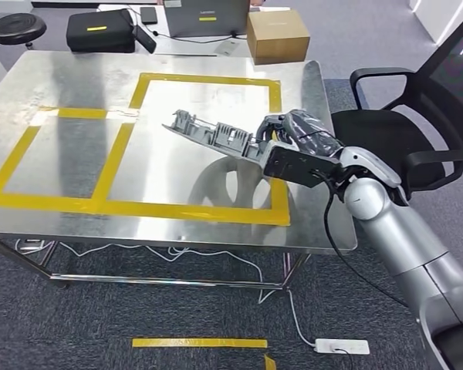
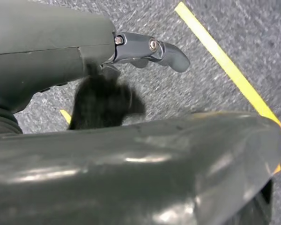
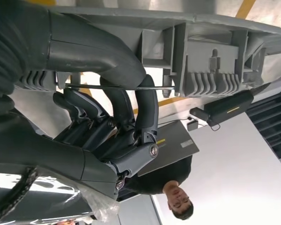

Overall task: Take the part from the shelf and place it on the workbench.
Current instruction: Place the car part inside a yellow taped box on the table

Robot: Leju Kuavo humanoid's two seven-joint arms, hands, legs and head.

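Lying nearest at 6 o'clock in the head view: strip of yellow floor tape [image 1: 199, 343] on grey carpet, white power strip [image 1: 342, 346] just beside it toward 5 o'clock, white cable trailing up under the table. Coming in from 4 o'clock: silver right arm, right hand [image 1: 296, 150] grasping one end of the grey plastic part [image 1: 214, 136], fingers [image 3: 146, 110] curling around its ribbed edge in the right wrist view. Hovering over the steel workbench [image 1: 66, 85], part stretching toward 10 o'clock, long and slightly tilted, above the right yellow-taped rectangle [image 1: 208, 80]; contact with the surface not clear, reflection showing beneath. Sitting at 3 o'clock beside the bench: black office chair [image 1: 403, 123]. Resting beyond the far edge at 12 o'clock: cardboard box [image 1: 278, 35], laptop [image 1: 206, 17], black case [image 1: 101, 31], round black stool [image 1: 18, 29] at 10 o'clock. Hanging over carpet in the left wrist view: left hand [image 2: 150, 49], one dark finger extending straight, rest hidden, so released or clenched impossible to tell. Showing behind the bench in the right wrist view: a person in dark clothing [image 3: 164, 176].
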